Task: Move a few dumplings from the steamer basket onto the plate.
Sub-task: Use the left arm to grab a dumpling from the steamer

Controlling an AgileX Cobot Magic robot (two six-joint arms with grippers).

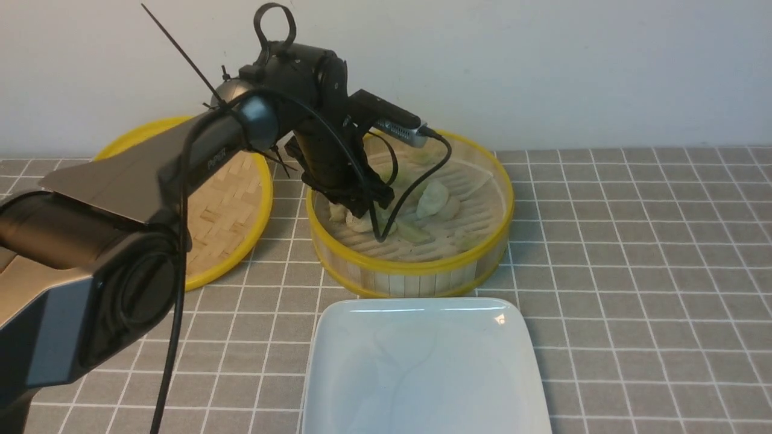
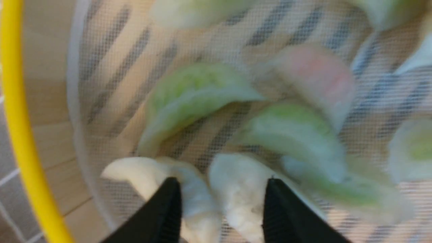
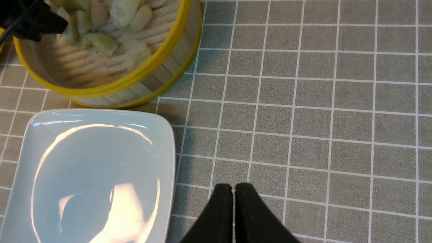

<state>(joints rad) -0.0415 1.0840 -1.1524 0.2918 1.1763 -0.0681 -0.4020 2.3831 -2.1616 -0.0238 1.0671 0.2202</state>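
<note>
Left hand [image 2: 222,184] down inside the steamer basket [image 1: 410,265], jaws straddling a cream dumpling [image 2: 238,194], grip can't be told; right hand [image 3: 233,189] clenched empty, outside the basket.

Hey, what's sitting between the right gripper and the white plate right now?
Nothing. Only bare grey checked tablecloth separates the right gripper from the plate, as the right wrist view shows.

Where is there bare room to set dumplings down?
The plate, this side of the basket, is wholly bare. The cloth right of both is bare too. Crowded: the basket's left and middle, where dumplings bunch under the left gripper.
</note>
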